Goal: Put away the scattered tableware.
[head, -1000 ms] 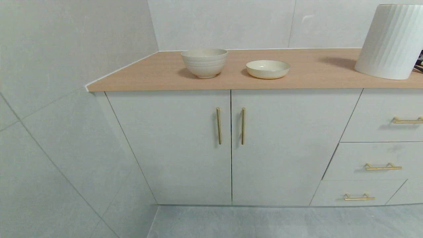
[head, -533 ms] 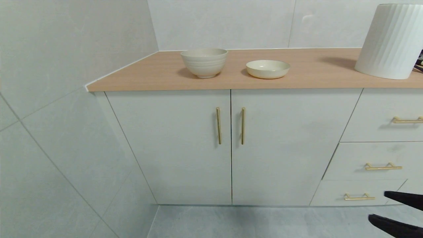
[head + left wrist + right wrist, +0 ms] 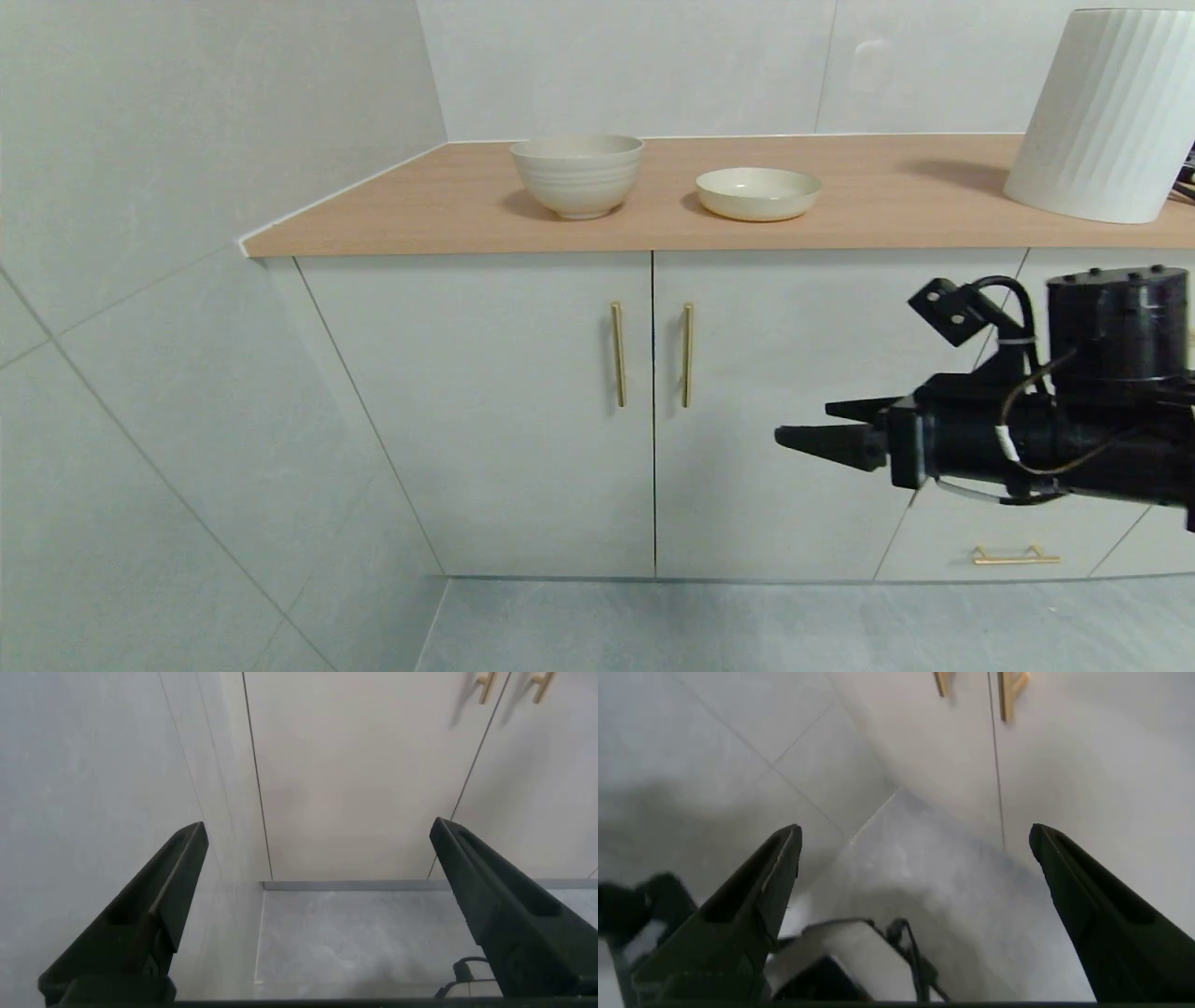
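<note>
A deep ribbed beige bowl (image 3: 578,175) and a shallow cream dish (image 3: 758,193) stand side by side on the wooden countertop (image 3: 448,210). Below them are two shut cabinet doors with gold handles (image 3: 617,355) (image 3: 687,355). My right gripper (image 3: 822,425) hangs open in front of the right door, below counter height and to the right of the handles, with nothing between its fingers. In the right wrist view the right gripper (image 3: 915,905) is spread wide over the floor, the handles (image 3: 1013,691) beyond it. My left gripper (image 3: 318,905) is open and low, facing the cabinet's left corner.
A tall white ribbed container (image 3: 1102,117) stands at the counter's right end. Drawers with gold handles (image 3: 1016,558) are stacked right of the doors. A tiled wall (image 3: 140,327) closes off the left side, and grey floor (image 3: 747,625) lies before the cabinet.
My right arm has come up from the lower right edge of the head view and moved left, now level with the right door. Bowl and dish have not moved.
</note>
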Available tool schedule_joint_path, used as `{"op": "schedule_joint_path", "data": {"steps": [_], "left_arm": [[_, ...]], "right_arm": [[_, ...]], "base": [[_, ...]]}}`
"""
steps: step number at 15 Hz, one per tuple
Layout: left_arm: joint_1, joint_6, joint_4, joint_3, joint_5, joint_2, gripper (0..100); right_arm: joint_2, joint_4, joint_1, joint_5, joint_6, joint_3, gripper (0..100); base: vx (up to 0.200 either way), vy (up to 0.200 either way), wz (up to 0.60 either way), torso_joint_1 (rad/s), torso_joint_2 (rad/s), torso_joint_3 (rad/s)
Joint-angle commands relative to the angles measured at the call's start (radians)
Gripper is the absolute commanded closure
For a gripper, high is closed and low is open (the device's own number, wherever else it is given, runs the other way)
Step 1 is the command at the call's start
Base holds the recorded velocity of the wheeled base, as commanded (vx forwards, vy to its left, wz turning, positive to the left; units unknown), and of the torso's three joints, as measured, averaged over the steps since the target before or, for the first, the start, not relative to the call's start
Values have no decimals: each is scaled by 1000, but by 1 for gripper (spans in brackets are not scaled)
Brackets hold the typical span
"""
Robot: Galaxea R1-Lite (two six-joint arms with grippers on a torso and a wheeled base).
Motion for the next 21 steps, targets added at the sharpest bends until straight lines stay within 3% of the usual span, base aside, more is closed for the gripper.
{"op": "schedule_joint_path", "data": {"steps": [1, 5, 10, 13, 21], "left_arm": [[0, 0, 0, 0, -1, 0, 0], [0, 0, 0, 0, 0, 0, 0], [0, 0, 0, 0, 0, 0, 0], [0, 0, 0, 0, 0, 0, 0], [0, 0, 0, 0, 0, 0, 0]], "right_arm": [[198, -7, 25, 0, 29, -152, 0], [386, -13, 28, -1, 113, -374, 0], [477, -178, 30, -23, 160, -399, 0], [557, -346, 71, -153, 185, -423, 0], [589, -386, 89, -156, 294, -460, 0]], "base": [[0, 0, 0, 0, 0, 0], [0, 0, 0, 0, 0, 0], [0, 0, 0, 0, 0, 0], [0, 0, 0, 0, 0, 0], [0, 0, 0, 0, 0, 0]]}}
